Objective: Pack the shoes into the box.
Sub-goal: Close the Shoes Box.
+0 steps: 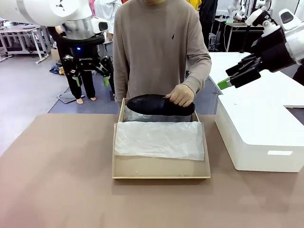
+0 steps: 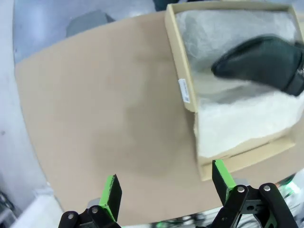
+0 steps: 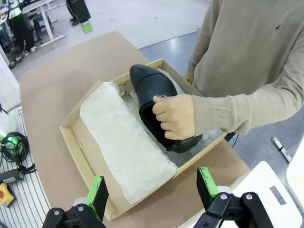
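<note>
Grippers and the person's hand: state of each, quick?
Left gripper: open, empty.
Right gripper: open, empty.
Person's hand: gripping a black shoe inside the box.

Person is wearing beige knit sweater (image 1: 156, 42), small dark chest emblem. Flanking sweater, white arms (image 1: 42, 12) are carrying black green-padded left gripper (image 1: 92, 81), blue light glowing, and right gripper (image 1: 225, 80).

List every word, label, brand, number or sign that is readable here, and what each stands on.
No text here can be read.
White sticker on the outer wall of the box: print too blurred to read.
Small dark emblem on the chest of the person's sweater: too small, no letters made out.
</note>
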`<state>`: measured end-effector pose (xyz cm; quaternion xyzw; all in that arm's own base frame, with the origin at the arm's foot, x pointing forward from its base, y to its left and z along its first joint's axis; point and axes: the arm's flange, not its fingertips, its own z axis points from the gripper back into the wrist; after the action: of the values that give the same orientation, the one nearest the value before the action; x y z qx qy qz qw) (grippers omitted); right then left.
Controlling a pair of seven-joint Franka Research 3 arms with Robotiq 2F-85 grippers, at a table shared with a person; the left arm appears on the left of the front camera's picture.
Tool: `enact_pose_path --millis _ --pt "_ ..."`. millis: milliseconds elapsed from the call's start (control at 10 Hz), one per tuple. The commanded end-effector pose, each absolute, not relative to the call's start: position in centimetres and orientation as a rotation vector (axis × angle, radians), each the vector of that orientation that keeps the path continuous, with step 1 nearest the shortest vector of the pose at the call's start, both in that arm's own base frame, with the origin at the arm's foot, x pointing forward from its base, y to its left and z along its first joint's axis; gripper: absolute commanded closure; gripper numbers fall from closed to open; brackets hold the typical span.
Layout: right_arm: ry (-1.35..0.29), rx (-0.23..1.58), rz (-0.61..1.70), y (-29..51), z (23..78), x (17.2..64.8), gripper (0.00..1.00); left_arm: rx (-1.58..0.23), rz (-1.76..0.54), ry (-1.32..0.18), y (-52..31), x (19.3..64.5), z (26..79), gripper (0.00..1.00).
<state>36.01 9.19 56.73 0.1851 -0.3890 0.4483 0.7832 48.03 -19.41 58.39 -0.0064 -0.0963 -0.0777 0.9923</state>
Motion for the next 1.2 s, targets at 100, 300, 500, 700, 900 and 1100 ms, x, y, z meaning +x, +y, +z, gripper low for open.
enact_pose_path --millis 100,300,500,700,900,1100 --pt "-0.858 0.418 0.986 9.1 56.6 36.4 0.00 0.031 -0.431 -0.221 -14.5 48.2 57.8 0.00" --pt "-0.858 0.418 0.986 9.1 56.6 36.4 0.00 0.021 -0.687 -0.248 -12.2 48.7 57.7 0.00" --pt "-0.858 0.418 0.986 9.1 56.6 36.4 0.00 -0.019 -0.926 -0.274 -10.3 49.2 57.1 0.00" --pt "-0.858 0.418 0.986 9.1 56.6 36.4 0.00 -0.033 -1.143 -0.290 -9.3 49.1 56.5 0.00" --pt "-0.858 0.418 0.986 9.1 56.6 36.4 0.00 0.011 -1.049 -0.274 -10.3 50.0 57.1 0.00" --pt "-0.858 0.418 0.986 9.1 56.6 36.4 0.00 0.011 -1.049 -0.274 -10.3 50.0 57.1 0.00"
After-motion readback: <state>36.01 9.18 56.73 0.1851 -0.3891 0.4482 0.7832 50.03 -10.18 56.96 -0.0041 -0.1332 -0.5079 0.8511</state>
